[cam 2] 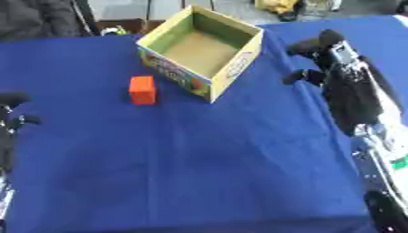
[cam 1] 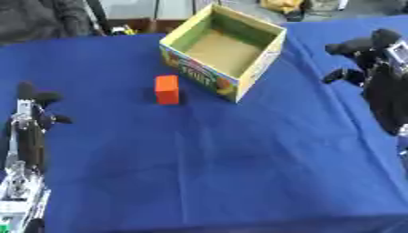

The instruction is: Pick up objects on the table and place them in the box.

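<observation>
Orange block (cam 1: 166,89) is sitting on the blue tabletop (cam 1: 239,159) beside the empty box (cam 1: 226,50), both hands (cam 1: 32,116) (cam 2: 334,68) hovering with fingers apart, holding nothing; reach-and-grasp looks next.

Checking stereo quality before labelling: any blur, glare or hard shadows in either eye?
Left eye view: soft all over, right hand smeared at the edge; orange block casts only a faint shadow on the blue cloth. Right eye view: same softness, print on the box unreadable, no glare, left hand cropped.
</observation>
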Controlling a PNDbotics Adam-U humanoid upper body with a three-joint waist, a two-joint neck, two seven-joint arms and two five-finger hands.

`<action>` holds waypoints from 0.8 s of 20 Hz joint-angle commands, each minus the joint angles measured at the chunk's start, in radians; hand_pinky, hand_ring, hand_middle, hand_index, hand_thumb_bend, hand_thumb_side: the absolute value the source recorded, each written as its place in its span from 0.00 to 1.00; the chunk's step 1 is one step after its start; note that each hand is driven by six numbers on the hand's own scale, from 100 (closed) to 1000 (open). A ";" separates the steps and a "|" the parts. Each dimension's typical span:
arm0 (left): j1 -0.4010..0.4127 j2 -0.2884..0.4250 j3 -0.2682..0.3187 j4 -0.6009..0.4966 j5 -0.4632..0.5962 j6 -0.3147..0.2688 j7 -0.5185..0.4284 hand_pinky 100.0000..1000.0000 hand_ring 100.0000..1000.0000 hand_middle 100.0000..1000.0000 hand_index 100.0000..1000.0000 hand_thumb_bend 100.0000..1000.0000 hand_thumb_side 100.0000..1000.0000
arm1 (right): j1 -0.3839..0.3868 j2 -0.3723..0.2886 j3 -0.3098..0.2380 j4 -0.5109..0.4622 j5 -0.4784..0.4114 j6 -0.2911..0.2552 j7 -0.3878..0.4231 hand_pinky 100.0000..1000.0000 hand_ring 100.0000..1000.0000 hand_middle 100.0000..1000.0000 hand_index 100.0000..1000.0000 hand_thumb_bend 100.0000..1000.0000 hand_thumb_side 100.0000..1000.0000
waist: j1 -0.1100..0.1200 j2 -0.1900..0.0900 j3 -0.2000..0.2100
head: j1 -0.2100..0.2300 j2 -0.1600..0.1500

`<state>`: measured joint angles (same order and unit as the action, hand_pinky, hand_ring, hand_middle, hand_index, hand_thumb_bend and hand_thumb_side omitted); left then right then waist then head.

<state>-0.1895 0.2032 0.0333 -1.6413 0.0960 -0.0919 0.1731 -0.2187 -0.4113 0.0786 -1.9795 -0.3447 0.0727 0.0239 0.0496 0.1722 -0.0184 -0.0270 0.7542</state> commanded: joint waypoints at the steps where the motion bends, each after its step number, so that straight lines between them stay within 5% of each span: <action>1: -0.014 0.019 0.001 -0.020 -0.005 0.001 0.001 0.42 0.82 0.54 0.60 0.42 0.90 | -0.004 -0.004 -0.012 -0.021 0.009 0.004 -0.002 0.49 0.86 0.60 0.63 0.00 0.78 | -0.003 -0.010 0.002 | 0.003 -0.011; 6: -0.024 0.027 -0.001 -0.020 -0.016 0.004 -0.001 0.41 0.82 0.54 0.60 0.48 0.90 | -0.002 -0.002 -0.014 -0.021 0.009 0.005 -0.002 0.49 0.86 0.60 0.63 0.00 0.79 | -0.004 -0.010 0.001 | 0.004 -0.012; 9: -0.061 0.058 -0.005 -0.012 -0.069 0.025 -0.010 0.41 0.82 0.55 0.60 0.63 0.72 | -0.001 -0.003 -0.015 -0.021 0.009 0.006 -0.002 0.49 0.86 0.60 0.63 0.00 0.78 | -0.003 -0.012 0.000 | 0.004 -0.013; 10: -0.082 0.074 -0.009 -0.007 -0.107 0.042 -0.018 0.41 0.82 0.55 0.60 0.67 0.68 | 0.000 -0.003 -0.015 -0.021 0.009 0.006 -0.001 0.49 0.86 0.60 0.63 0.00 0.78 | -0.003 -0.013 0.000 | 0.005 -0.012; 11: -0.110 0.099 -0.018 0.004 -0.167 0.067 -0.039 0.42 0.84 0.58 0.64 0.82 0.56 | 0.002 -0.003 -0.014 -0.020 0.009 0.006 -0.001 0.49 0.86 0.60 0.63 0.00 0.78 | -0.002 -0.015 0.000 | 0.006 -0.010; 16: -0.332 0.206 -0.101 0.133 -0.579 0.205 -0.264 0.51 0.81 0.64 0.74 0.88 0.38 | 0.005 -0.001 -0.009 -0.021 0.005 0.009 0.004 0.50 0.86 0.60 0.63 0.00 0.78 | -0.002 -0.027 -0.016 | 0.019 -0.006</action>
<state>-0.4999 0.3617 -0.0495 -1.5246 -0.3940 0.0868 -0.0425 -0.2097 -0.4058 0.0743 -1.9795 -0.3445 0.0806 0.0262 0.0493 0.1598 -0.0367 -0.0137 0.7540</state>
